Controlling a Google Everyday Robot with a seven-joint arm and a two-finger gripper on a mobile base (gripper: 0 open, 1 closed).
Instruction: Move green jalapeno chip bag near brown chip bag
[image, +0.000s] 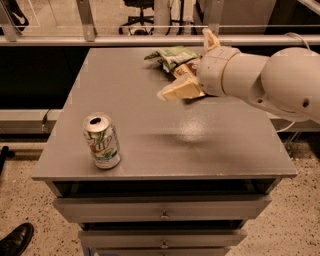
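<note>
The green jalapeno chip bag (172, 54) lies crinkled near the far edge of the grey table (150, 150). Just right of it and touching it, a bit of the brown chip bag (183, 69) shows; the rest is hidden behind my wrist. My gripper (194, 64) reaches in from the right and hovers just in front of both bags. It is open and empty. One tan finger (209, 38) points up and the other tan finger (178, 90) points left, low over the table.
A green-and-white soda can (102, 140) stands upright near the table's front left corner. My white arm (270, 80) covers the table's right rear. Drawers are below the front edge, a rail runs behind the table, and a shoe (15, 241) is on the floor at lower left.
</note>
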